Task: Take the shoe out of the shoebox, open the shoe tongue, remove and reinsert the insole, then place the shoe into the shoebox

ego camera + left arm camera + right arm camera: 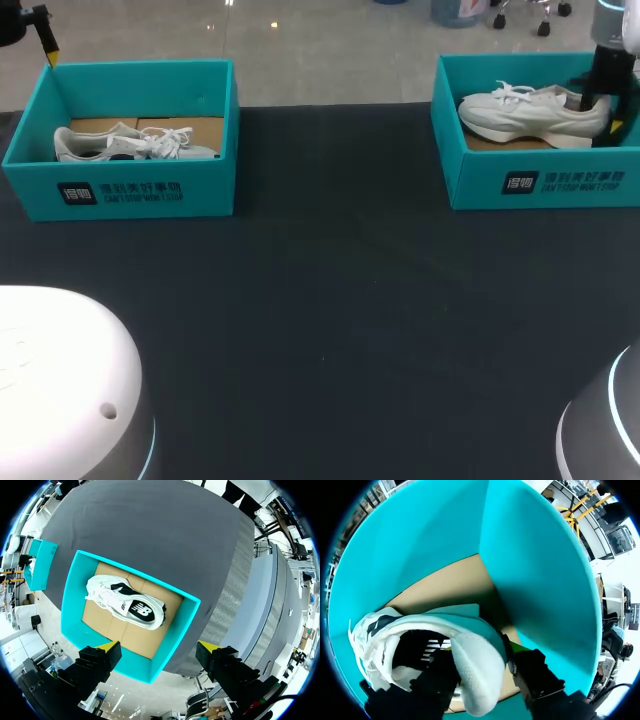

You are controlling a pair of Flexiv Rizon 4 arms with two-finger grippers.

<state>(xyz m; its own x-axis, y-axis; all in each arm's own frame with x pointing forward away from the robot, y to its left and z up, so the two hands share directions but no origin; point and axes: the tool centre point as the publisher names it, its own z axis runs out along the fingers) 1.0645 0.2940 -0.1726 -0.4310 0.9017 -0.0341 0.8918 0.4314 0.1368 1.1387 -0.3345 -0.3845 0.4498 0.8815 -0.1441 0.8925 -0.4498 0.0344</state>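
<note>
The right gripper (481, 667) was down inside the right shoebox (540, 182), and it had the white sneaker (530, 112) by the back. One dark finger sat inside the shoe opening and the other outside, clamped on the padded heel collar (476, 680) from both sides. The sneaker lay lengthwise in the box, toe pointing toward the table's middle, heel at the gripper. Whether the sole was clear of the cardboard floor (455, 587) could not be told.

Over at the far corner, the left gripper (159, 647) hung high above the left shoebox (120, 192). Its fingers were spread wide and empty. A second sneaker (127, 605), white with dark panels, stood upright in that box, untouched.

So this looked like the very first step, the lift-out, and it was a delicate hold. The collar is soft padding, and the grip was at one end only. On a lift the toe would likely droop, and the whole shoe could swing about the fingers. A sagging toe might catch the box wall on the way over. That could drag or tip the light shoebox along the dark table (330, 330). The padding could also squeeze thin and let the sneaker slide out mid-air. With the other arm well apart, nothing was placed to steady the box or catch the shoe.
</note>
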